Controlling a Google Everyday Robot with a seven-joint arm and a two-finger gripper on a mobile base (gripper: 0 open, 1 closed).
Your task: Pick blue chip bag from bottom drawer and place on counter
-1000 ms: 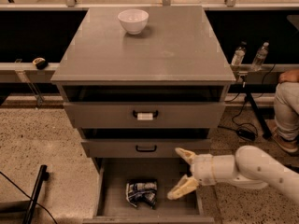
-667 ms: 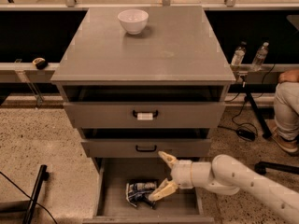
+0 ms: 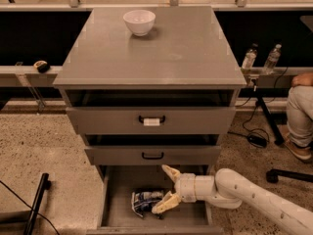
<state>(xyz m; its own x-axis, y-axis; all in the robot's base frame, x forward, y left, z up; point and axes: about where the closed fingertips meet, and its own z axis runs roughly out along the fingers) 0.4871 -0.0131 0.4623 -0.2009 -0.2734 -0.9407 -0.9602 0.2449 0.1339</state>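
Camera view puts our gripper (image 3: 167, 190) low centre, inside the bottom drawer (image 3: 120, 186). We hold the jaws spread wide, just right of the blue chip bag (image 3: 145, 199).

Hand (image 3: 159, 190), perhaps touching bag (image 3: 145, 199), in drawer (image 3: 120, 212).

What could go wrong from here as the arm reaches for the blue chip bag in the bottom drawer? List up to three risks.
1. The open tool sits at the right end of the blue chip bag; closing there may pinch only crumpled foil, which could slip.
2. The middle drawer stands partly open above the bottom drawer; lifting straight up could hit it.
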